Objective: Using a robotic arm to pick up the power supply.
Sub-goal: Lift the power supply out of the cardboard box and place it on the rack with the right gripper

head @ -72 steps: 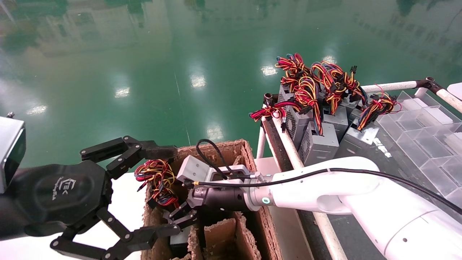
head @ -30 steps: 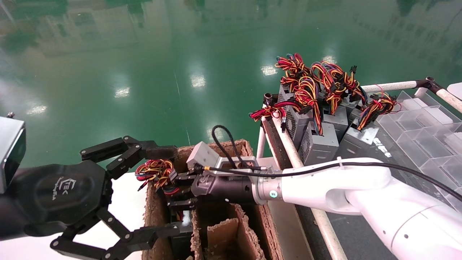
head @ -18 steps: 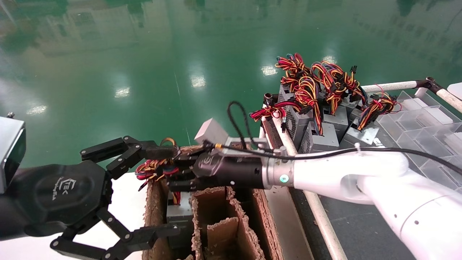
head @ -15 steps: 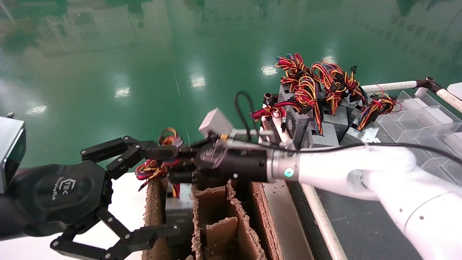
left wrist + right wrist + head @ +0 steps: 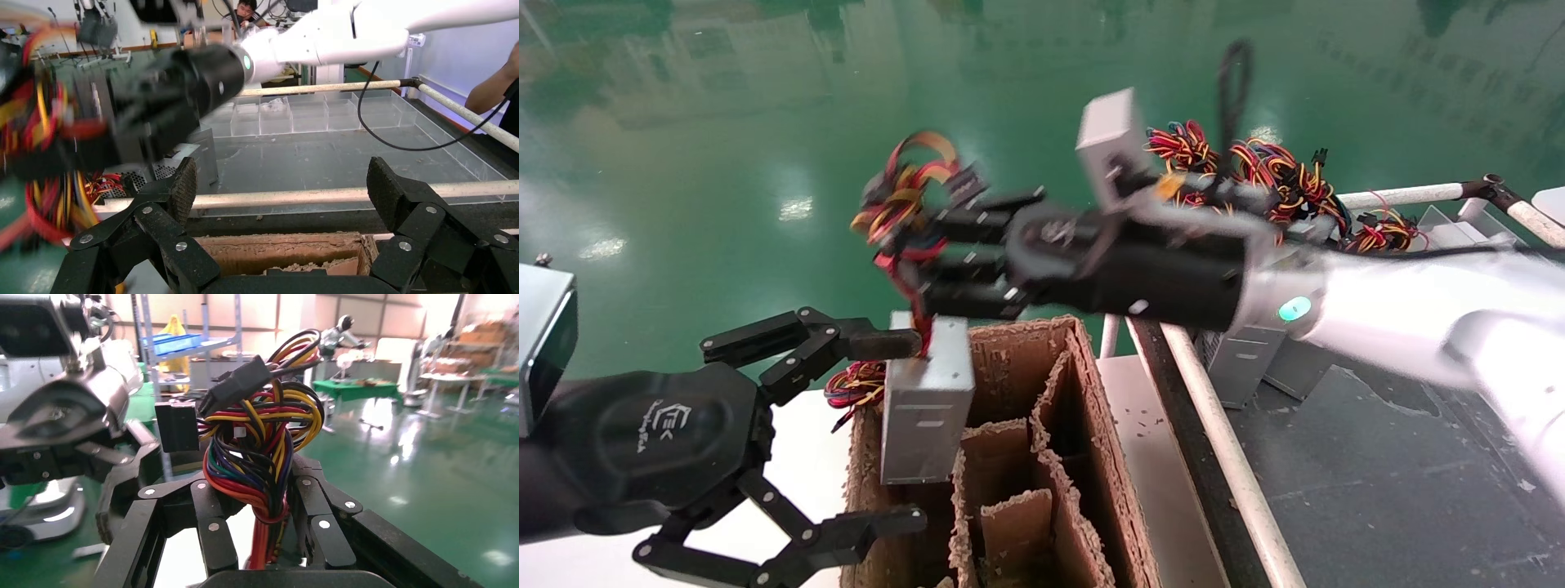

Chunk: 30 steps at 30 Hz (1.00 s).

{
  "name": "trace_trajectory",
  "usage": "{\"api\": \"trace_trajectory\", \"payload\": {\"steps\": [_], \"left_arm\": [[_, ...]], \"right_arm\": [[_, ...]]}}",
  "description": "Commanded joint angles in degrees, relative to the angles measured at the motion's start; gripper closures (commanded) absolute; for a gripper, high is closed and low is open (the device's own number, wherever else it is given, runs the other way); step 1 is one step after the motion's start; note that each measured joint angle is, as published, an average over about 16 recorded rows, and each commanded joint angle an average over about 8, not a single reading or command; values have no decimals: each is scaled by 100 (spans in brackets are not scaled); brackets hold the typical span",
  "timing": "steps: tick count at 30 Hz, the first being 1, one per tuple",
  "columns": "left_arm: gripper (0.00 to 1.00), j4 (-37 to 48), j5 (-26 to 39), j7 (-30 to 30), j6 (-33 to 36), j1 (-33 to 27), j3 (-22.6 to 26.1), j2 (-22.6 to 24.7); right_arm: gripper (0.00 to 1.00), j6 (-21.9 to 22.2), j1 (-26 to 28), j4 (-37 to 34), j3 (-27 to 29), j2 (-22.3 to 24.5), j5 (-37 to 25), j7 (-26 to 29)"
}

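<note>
Right gripper [image 5: 928,273]: clamping the wire bundle [image 5: 903,192] (fingers pinching both sides in the wrist view).
Power supply [image 5: 926,402]: hanging by those wires above the cardboard box [image 5: 1091,425], left compartment.
Left gripper [image 5: 878,433]: idling beside the box, jaws spread.

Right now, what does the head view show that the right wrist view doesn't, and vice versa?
Only the head view shows the grey power supply hanging by its wires, partly lifted out of the cardboard box, plus the other supplies on the cart behind.

Only the right wrist view shows up close how the fingers clamp the bundle, just below its black connectors.

Both show the right gripper shut on the wire bundle, and the left gripper open beside it, holding nothing.
</note>
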Motion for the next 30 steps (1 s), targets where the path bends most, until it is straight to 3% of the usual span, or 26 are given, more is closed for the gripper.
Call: {"api": "trace_trajectory", "payload": {"steps": [1,10,22,30], "left_arm": [[0,0,0,0,0,0,0,0],[0,0,-1,1,-1,0,1,-1],[0,0,-2,2,-1,-1,3,-1],[0,0,-3,2,-2,-1,4,-2]], "right_arm": [[100,-217,115,-143,54,64,67,-48],[100,-351,606,-267,240,835,301,-10],[100,-298,1456,-405,318,2567,290,186],[100,-346,1666,-499,209,3632,89,314]]}}
